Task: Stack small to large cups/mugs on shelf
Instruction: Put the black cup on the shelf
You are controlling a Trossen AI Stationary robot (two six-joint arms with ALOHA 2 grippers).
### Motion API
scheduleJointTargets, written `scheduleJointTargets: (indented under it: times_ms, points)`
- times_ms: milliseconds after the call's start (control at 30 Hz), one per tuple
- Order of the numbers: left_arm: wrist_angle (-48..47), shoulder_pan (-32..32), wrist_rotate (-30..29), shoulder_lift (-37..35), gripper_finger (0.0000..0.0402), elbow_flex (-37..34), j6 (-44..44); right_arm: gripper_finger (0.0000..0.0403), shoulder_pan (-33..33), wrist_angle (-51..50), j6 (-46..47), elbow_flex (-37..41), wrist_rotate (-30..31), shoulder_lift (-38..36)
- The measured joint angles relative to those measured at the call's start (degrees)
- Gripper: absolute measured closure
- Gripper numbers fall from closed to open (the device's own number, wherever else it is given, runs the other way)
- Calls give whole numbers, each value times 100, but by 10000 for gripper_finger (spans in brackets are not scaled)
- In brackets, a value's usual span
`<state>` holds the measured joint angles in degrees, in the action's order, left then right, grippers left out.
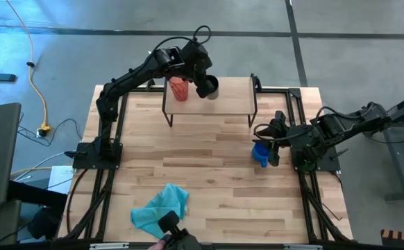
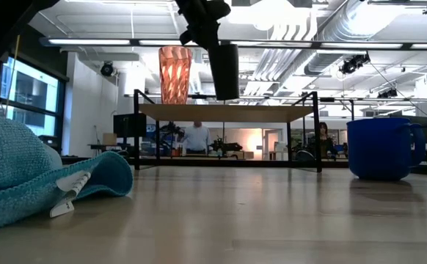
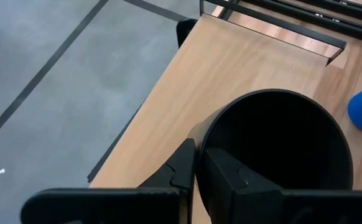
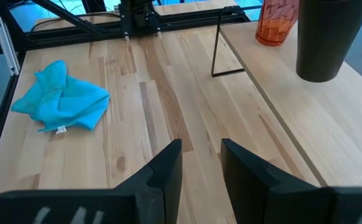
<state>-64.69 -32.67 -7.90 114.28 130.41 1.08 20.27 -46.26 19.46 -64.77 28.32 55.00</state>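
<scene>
The black cup (image 1: pixel 209 87) hangs in my left gripper (image 1: pixel 203 75) over the far middle of the shelf (image 1: pixel 230 103), a light-wood board on thin black legs. In the low view the cup (image 2: pixel 224 71) has its base just above the board (image 2: pixel 228 111). The red ribbed tumbler (image 1: pixel 179 88) stands upright on the shelf, just left of the cup. The blue mug (image 1: pixel 260 153) stands on the table in front of the shelf's right end, handle (image 2: pixel 419 147) toward the near edge. My right gripper (image 1: pixel 267 142) is open beside the mug; its wrist view shows only bare table between the fingers. My left gripper holds the black cup by its rim (image 3: pixel 201 142), on the side nearest the wrist. One finger (image 3: pixel 234 180) is inside the cup and the other (image 3: pixel 180 168) outside the wall. The fingers come from above, pointing down. The cup hangs upright and appears lifted just clear of the board.
A crumpled teal cloth (image 1: pixel 162 207) lies near the table's near edge, left of centre. A person's hand with a dark object (image 1: pixel 171 232) shows at that edge. The black frame rails (image 1: pixel 303 132) run along both table sides. Open tabletop (image 1: pixel 209 149) lies between shelf and cloth.
</scene>
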Motion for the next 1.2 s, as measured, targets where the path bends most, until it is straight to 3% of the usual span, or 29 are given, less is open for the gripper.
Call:
scheduleJointTargets:
  times_ms: [1200]
  points:
    - [-82,-109,-44,278,387,5,-4,300,2,-4,122,0,0,7]
